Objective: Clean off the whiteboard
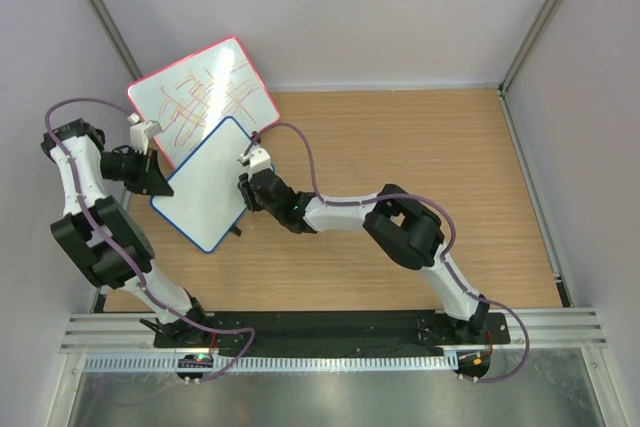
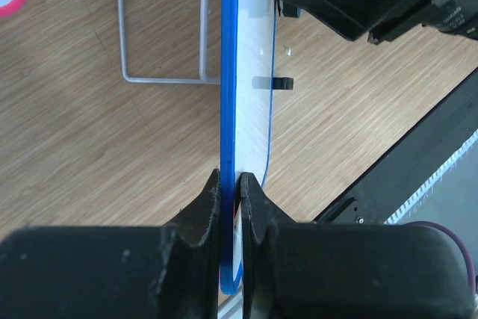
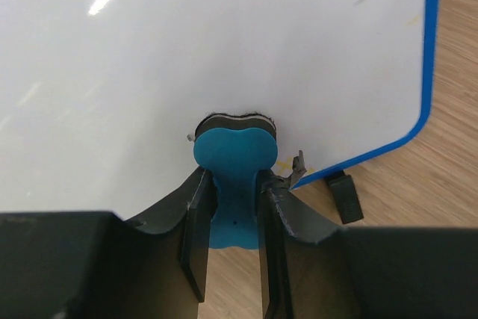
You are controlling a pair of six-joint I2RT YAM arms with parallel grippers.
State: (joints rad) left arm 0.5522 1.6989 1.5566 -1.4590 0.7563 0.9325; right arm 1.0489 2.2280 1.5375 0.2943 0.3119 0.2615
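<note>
Whiteboard (image 1: 203,192), the blue-framed one, is held tilted over the left part of the bench (image 1: 420,167), just in front of the red-framed scribbled board (image 1: 215,77); we cannot tell whether its lower corner touches the wood. Our left end effector (image 2: 229,181) is clamped tight on the blue edge, which runs edge-on between its fingers. Our right end effector (image 3: 232,181) is closed partway around the narrow waist of a blue eraser (image 3: 231,151), whose dark felt face presses against the white surface near a lower corner. We judge the wiping nearly done: only faint yellow traces (image 3: 284,162) show just beside the eraser, with a small mark or two towards the frame. To finish well, we should hold the felt flat and make short overlapping strokes across those traces. Pressure should be light, since this corner lies well away from the clamped edge and could lever the board. We should stop short of the frame, where the eraser might catch.
</note>
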